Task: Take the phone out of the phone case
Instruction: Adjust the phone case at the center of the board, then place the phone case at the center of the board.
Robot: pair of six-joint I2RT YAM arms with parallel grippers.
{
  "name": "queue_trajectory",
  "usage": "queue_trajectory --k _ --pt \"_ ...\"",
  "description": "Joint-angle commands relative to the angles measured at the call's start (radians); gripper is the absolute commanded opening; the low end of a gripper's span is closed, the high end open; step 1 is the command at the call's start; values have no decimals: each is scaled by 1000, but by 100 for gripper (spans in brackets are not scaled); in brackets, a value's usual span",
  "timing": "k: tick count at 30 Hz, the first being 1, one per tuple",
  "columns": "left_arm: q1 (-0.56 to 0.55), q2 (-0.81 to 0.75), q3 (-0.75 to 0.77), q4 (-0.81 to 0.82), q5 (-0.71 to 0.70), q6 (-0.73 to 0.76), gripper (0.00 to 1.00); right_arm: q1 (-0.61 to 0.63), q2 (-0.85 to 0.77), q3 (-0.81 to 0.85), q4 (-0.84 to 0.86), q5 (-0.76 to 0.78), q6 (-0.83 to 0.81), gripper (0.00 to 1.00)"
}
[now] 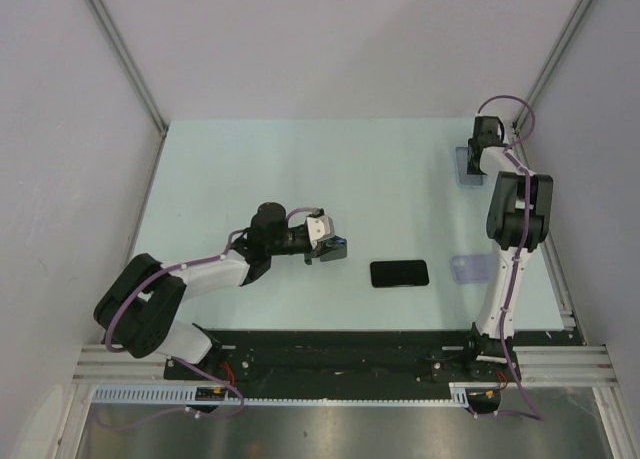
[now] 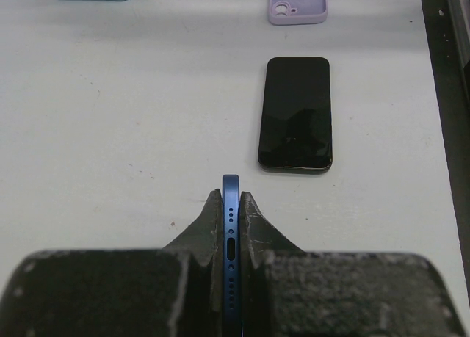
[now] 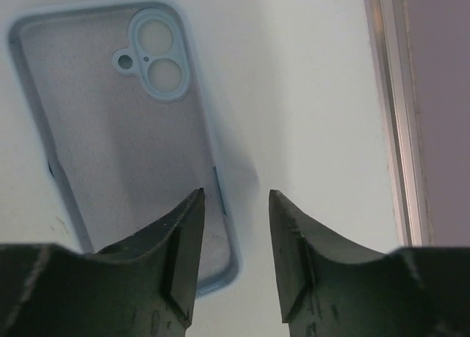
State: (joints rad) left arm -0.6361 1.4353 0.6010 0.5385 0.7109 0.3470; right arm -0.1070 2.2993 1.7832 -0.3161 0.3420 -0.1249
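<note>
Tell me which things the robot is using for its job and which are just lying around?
In the job:
- blue phone, pinched on its edge by the left gripper
- light blue case, empty, under the open right gripper

Just lying about:
- black phone, flat, nothing touching it
- lilac case, empty, just beyond the black phone

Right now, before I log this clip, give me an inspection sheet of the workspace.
Surface: pale green table, faint specks.
Job's things: blue phone bare, held on edge; empty light blue case flat at the far right.
Clutter: black phone and lilac case, flat, apart.
Grippers: left gripper shut on blue phone; right gripper open over light blue case.
Cables: purple cables along both arms.
Surroundings: grey walls, metal frame.
</note>
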Motion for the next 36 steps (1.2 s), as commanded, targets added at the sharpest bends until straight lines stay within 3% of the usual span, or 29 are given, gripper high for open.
queue_trajectory --k 1,9,16,19,20,23,26,36 --pt "3 -3 14 32 30 -8 0 -3 -136 -76 47 -76 -7 47" --pt "4 -18 16 31 28 -9 0 18 -389 -278 117 -375 -24 50" --pt "4 -23 16 31 29 -14 0 96 -431 -341 72 -483 -81 49" --pt "12 -33 22 32 33 -31 0 130 -455 -360 29 -654 -93 48" --pt "18 -38 26 29 54 -42 0 138 -463 -364 12 -775 -105 48" --pt "59 -53 48 29 129 -111 0 147 -523 -401 11 -1039 -182 49" --pt "104 -73 63 29 182 -167 0 148 -564 -445 12 -1194 -273 50" --pt "136 -64 106 29 306 -262 1 251 -644 -519 -285 -1571 -751 52"
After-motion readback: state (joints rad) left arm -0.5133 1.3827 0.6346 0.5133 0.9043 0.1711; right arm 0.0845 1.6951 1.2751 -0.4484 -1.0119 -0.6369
